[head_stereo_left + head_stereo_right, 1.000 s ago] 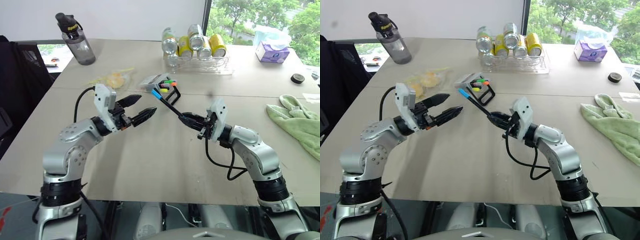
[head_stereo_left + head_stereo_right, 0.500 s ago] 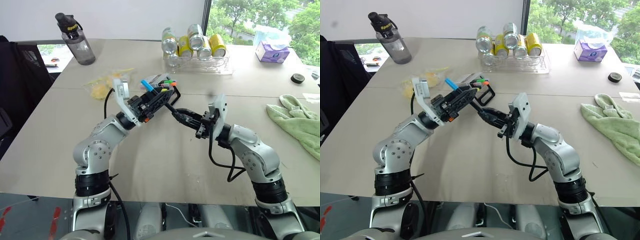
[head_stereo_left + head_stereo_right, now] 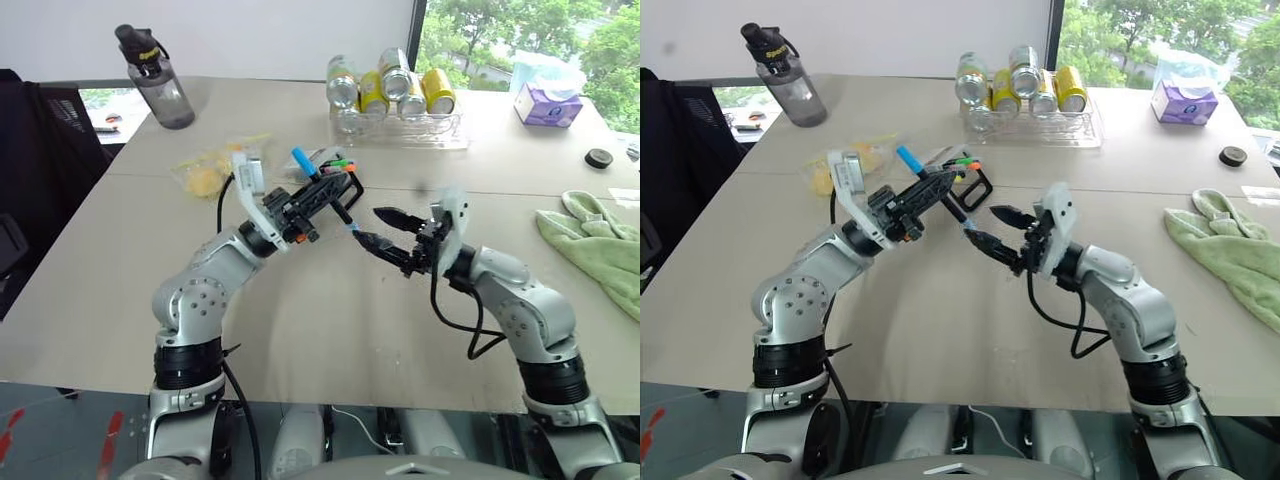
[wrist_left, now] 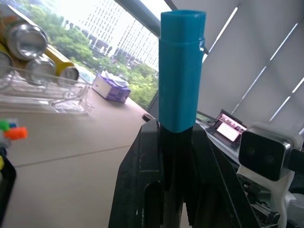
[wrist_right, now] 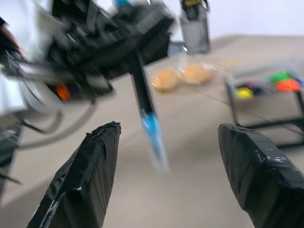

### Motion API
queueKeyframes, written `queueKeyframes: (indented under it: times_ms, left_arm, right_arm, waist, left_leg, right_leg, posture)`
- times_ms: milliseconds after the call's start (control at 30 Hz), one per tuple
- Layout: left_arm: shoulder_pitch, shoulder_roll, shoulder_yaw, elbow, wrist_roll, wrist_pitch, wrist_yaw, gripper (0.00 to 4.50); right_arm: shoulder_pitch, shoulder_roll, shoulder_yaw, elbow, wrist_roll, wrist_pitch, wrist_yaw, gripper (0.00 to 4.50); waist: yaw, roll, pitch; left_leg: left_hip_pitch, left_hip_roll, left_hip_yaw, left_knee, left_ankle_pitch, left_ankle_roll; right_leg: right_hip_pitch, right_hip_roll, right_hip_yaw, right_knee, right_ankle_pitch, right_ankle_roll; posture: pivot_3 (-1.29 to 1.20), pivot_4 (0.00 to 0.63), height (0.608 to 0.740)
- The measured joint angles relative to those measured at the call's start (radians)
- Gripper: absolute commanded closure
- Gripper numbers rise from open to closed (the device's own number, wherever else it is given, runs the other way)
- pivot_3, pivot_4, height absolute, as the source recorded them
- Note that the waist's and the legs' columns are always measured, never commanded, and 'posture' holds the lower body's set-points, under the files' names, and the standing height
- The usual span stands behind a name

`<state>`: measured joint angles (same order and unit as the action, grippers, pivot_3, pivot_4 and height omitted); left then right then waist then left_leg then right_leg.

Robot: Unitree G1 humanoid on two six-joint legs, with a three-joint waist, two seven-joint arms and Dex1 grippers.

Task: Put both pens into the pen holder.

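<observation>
A black-barrelled pen (image 3: 344, 216) with light-blue ends hangs tilted above the table, and my left gripper (image 3: 336, 187) is shut on its barrel. The left wrist view shows the pen's blue upper end (image 4: 182, 71) sticking out of the clamped fingers. My right gripper (image 3: 370, 225) is open just to the right. In the right wrist view the pen's lower blue tip (image 5: 151, 127) hangs between the spread fingers without touching them. The pen holder (image 3: 326, 158) lies on the table behind the left gripper with coloured markers in it. I cannot make out the other pen.
A clear tray of cans (image 3: 400, 125) and a grey water bottle (image 3: 160, 90) stand at the back. A yellow snack bag (image 3: 208, 177) lies left of the holder. A green towel (image 3: 600, 245), a tissue box (image 3: 545, 105) and a small black disc (image 3: 598, 157) are on the right.
My left gripper swung in from the left and shut on the pen. My right gripper, which held the pen's lower end, opened and let it go.
</observation>
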<state>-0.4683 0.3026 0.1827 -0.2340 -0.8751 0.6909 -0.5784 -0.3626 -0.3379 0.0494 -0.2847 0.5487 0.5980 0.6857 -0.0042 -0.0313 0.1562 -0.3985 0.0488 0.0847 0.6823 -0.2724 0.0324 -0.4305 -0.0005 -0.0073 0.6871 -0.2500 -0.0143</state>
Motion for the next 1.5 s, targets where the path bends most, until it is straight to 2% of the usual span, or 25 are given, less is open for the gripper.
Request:
queueKeyframes:
  times_ms: [167, 267, 333, 433, 533, 767, 1067, 1500]
  left_arm:
    - [-0.032, -0.009, -0.080, 0.025, 0.189, -0.157, 0.019, 4.50]
    - [-0.106, -0.007, -0.139, 0.160, 0.429, -0.373, 0.086, 4.50]
    - [-0.140, 0.035, -0.194, 0.251, 0.587, -0.504, 0.106, 4.50]
    - [-0.202, 0.067, -0.288, 0.397, 0.809, -0.688, 0.155, 4.50]
    - [-0.261, 0.074, -0.375, 0.486, 0.971, -0.832, 0.193, 4.50]
    - [-0.305, 0.062, -0.511, 0.531, 1.235, -1.009, 0.271, 4.50]
    - [-0.300, 0.017, -0.530, 0.484, 1.355, -1.002, 0.341, 4.50]
    - [-0.310, 0.036, -0.527, 0.614, 1.392, -0.911, 0.346, 4.50]
  right_arm:
    - [0.003, -0.142, -0.146, 0.093, -0.003, -0.067, 0.072, 1.27]
    - [0.023, -0.273, -0.253, 0.133, 0.038, -0.096, 0.190, 1.27]
    - [0.052, -0.337, -0.286, 0.132, 0.060, -0.097, 0.256, 1.27]
    - [0.071, -0.368, -0.304, 0.125, 0.113, -0.078, 0.313, 1.27]
    - [0.071, -0.368, -0.307, 0.097, 0.157, -0.058, 0.322, 1.27]
    - [0.093, -0.370, -0.312, 0.078, 0.188, -0.052, 0.307, 1.27]
    - [0.104, -0.388, -0.333, 0.064, 0.203, -0.037, 0.290, 1.27]
    - [0.094, -0.400, -0.333, 0.064, 0.208, -0.036, 0.289, 1.27]
  waist:
    - [0.001, 0.000, 0.000]
    - [0.011, 0.001, 0.000]
    - [0.011, 0.001, 0.000]
    - [0.011, 0.001, 0.000]
    - [0.017, 0.001, 0.000]
    - [0.018, 0.001, 0.000]
    - [0.017, 0.001, 0.000]
    - [0.018, 0.001, 0.000]
  left_leg:
    - [0.000, -0.001, 0.000, -0.001, -0.001, 0.001]
    - [0.000, -0.001, -0.001, -0.003, -0.001, 0.002]
    - [0.000, -0.001, -0.001, -0.006, -0.001, 0.001]
    - [0.000, -0.001, -0.001, -0.009, -0.001, 0.001]
    - [0.000, -0.001, -0.001, -0.009, -0.001, 0.001]
    - [-0.001, -0.001, -0.001, -0.010, -0.001, 0.001]
    - [0.000, -0.001, 0.000, -0.010, -0.001, 0.001]
    - [0.000, -0.001, 0.000, -0.009, 0.000, 0.000]
  right_leg:
    - [0.000, 0.000, 0.001, -0.003, 0.000, 0.000]
    - [0.001, 0.002, 0.000, -0.005, 0.000, 0.000]
    - [0.001, 0.002, 0.001, -0.008, 0.000, 0.000]
    - [0.001, 0.002, 0.001, -0.009, 0.000, 0.000]
    - [0.001, 0.001, 0.001, -0.010, 0.000, 0.000]
    - [0.000, -0.001, 0.001, -0.010, 0.000, 0.001]
    - [0.000, 0.000, 0.001, -0.009, 0.000, 0.001]
    - [0.000, 0.000, 0.000, -0.009, 0.000, 0.001]
  posture:
    - [0.00, 0.150, 0.740]
    - [0.00, 0.150, 0.740]
    - [0.00, 0.150, 0.740]
    - [0.00, 0.150, 0.740]
    - [0.00, 0.150, 0.740]
    - [0.00, 0.150, 0.740]
    - [0.00, 0.150, 0.740]
    - [0.00, 0.150, 0.740]
